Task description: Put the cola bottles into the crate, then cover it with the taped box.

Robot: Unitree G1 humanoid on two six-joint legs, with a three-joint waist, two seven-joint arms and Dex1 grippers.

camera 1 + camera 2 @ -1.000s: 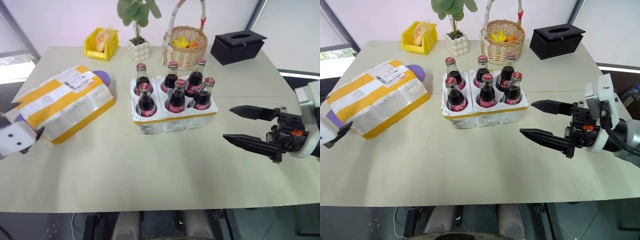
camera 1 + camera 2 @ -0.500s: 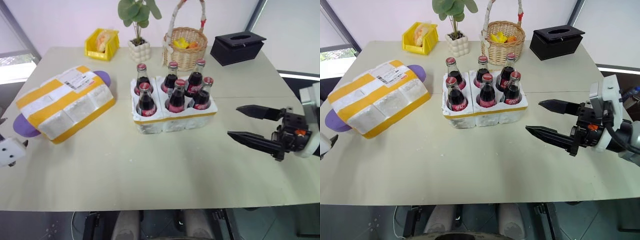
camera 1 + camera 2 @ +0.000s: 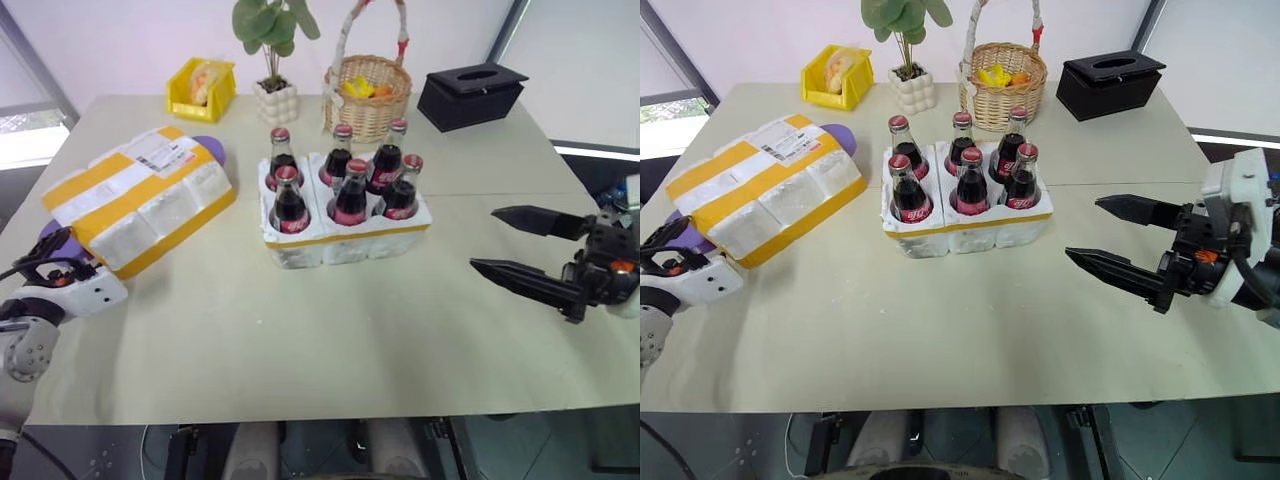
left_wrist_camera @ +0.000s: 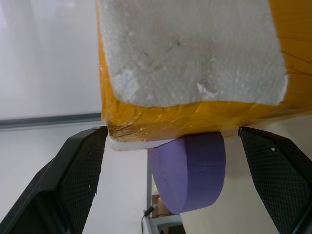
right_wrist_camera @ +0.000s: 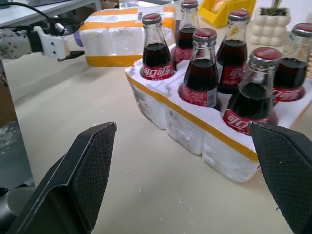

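In the head views we see the crate [image 3: 345, 235] in the middle of the desk [image 3: 300, 350], and all six cola bottles [image 3: 350, 195] stand upright in its holes. To the left of the crate lies the taped box [image 3: 140, 212], near it but not touching, with its printed label on the far end. A purple disc [image 3: 838, 139] shows from under the box at both ends. Behind the crate stand a woven basket [image 3: 367, 95], a potted plant [image 3: 275, 95], a yellow bin [image 3: 203, 88] and a black box [image 3: 472, 92]. The left end effector [image 3: 658, 250] is just beside the near end of the taped box. The right end effector [image 3: 1115, 238] is to the right of the crate, well apart from it, with its fingers spread wide.

In the left wrist view, the two fingers [image 4: 73, 185] stand wide apart on each side of the box end, holding nothing.

In the right wrist view, the fingers [image 5: 73, 185] are apart and empty, and the crate with the bottles lies ahead between them.
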